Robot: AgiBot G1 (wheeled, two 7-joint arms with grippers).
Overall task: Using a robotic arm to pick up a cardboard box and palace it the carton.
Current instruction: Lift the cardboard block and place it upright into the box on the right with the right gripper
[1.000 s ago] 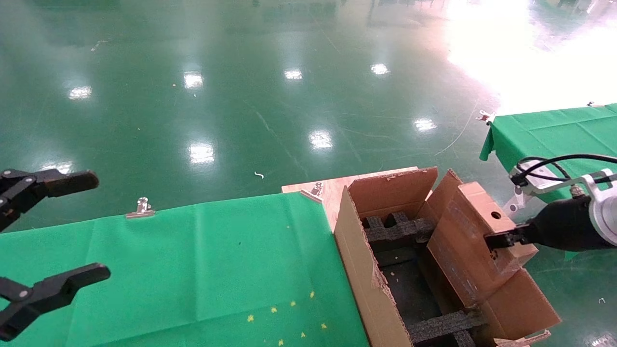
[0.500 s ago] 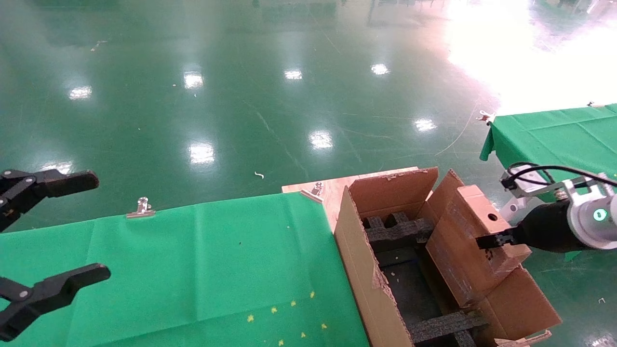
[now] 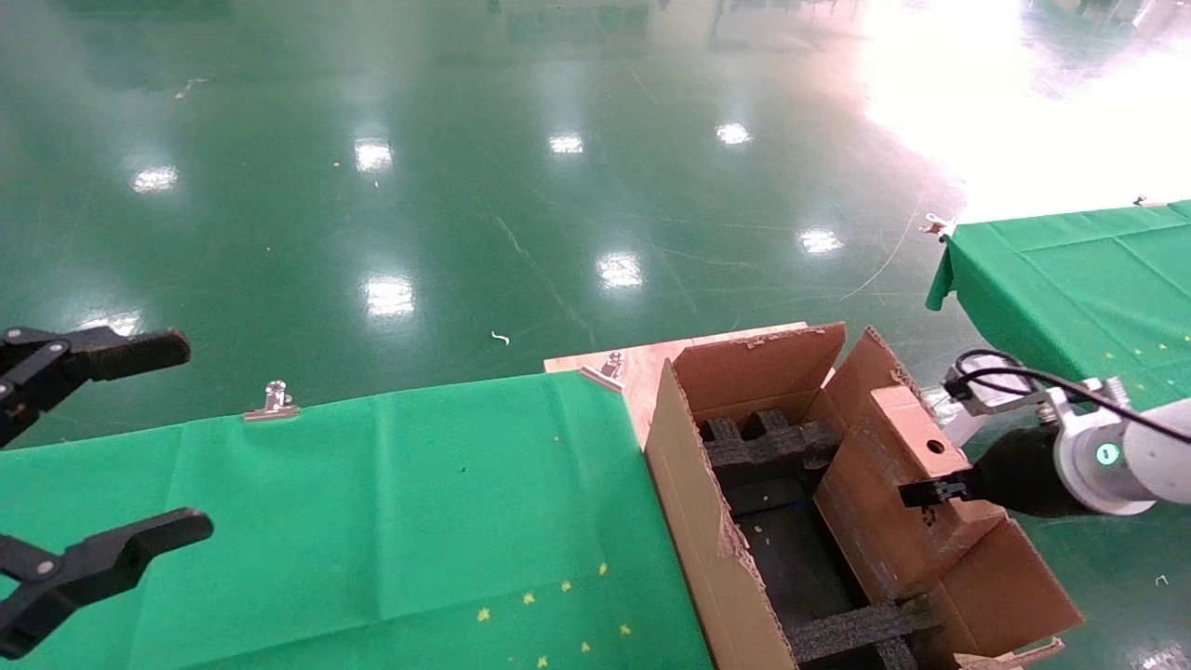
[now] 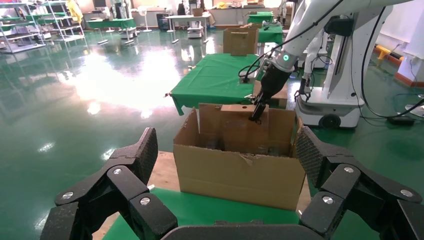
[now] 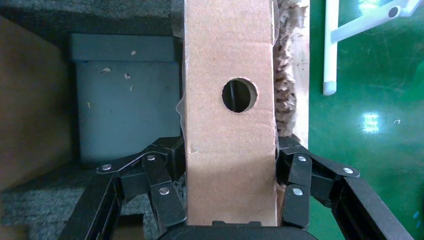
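Right gripper (image 5: 231, 200): clamped on the cardboard box, one finger pressed flat to each long side, box filling the gap between them.
Cardboard box (image 3: 907, 484): held in the right gripper's grasp, tilted, lower end down inside the carton along the wall nearest the gripper; face with the round hole (image 5: 239, 95) turned toward the wrist camera.
Robotic arm (image 3: 1107, 456): white, with a glowing teal ring and black wrist, reaching to the box from the carton's outer side.
Carton (image 3: 707, 521): directly under and around the held box, flaps standing open, torn edge on the wall farthest from the gripper.
Foam inserts (image 3: 763, 445): black, lining the carton's bottom, one past the box's far end, another strip near its close end.
Table (image 3: 391, 521): beyond the carton on the side away from the right gripper, covered in green cloth, metal clips (image 3: 272, 402) on its far edge.
Left gripper (image 4: 235, 200): well apart from the right gripper, hovering over the green table, fingers spread wide, nothing between them.
Second green table (image 3: 1070, 270): behind the robotic arm, across a stretch of glossy green floor (image 3: 558, 186).
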